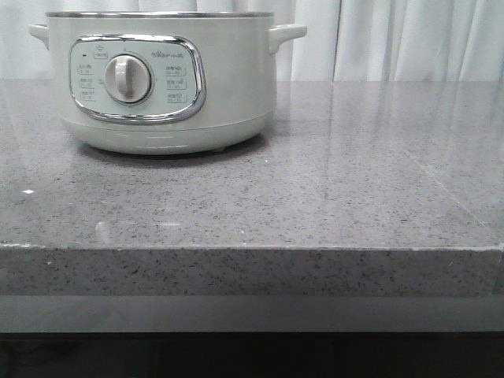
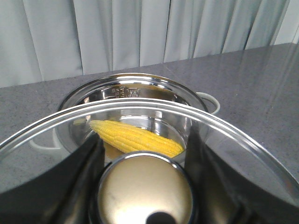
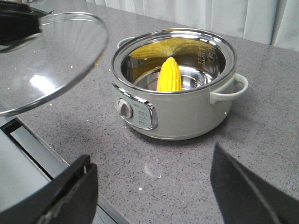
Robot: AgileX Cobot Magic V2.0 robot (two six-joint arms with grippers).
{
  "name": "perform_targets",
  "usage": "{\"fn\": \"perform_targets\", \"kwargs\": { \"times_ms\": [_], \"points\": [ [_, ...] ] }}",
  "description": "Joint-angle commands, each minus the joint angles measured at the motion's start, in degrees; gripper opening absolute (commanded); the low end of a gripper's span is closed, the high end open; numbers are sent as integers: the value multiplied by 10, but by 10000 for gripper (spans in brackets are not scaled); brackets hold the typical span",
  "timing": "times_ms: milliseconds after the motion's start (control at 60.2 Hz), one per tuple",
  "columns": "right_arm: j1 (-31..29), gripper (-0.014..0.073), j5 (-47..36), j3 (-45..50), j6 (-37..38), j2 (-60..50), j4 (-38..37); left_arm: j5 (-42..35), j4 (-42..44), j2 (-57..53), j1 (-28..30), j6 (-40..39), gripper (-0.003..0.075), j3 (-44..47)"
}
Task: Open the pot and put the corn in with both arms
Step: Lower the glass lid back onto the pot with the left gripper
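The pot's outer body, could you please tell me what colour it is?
Pale green, with a steel rim; the pot shows it best in the right wrist view.

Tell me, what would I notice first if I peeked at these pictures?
Probably the bright yellow corn cob leaning inside the big round pale-green electric pot, which stands open on the speckled grey stone countertop. Next, the clear glass lid with a steel rim, held up in the air beside the pot by its shiny round knob between the left gripper's black fingers.
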Motion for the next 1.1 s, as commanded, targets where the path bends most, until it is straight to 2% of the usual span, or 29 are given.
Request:
{"fn": "perform_targets", "kwargs": {
  "times_ms": [0, 332, 614, 1079],
  "points": [
    [-4, 528, -44, -13, -1, -3, 3, -90, -1, 38, -2, -2, 186, -54],
    [-4, 528, -44, -13, -1, -3, 3, -97, 13, 214, -1, -2, 186, -183],
    [-4, 528, -44, -13, -1, -3, 3, -99, 13, 327, 25, -2, 186, -286],
    [-4, 528, -44, -13, -1, -3, 3, -190, -26, 409, 24, -3, 186, -320]
  ]
}}
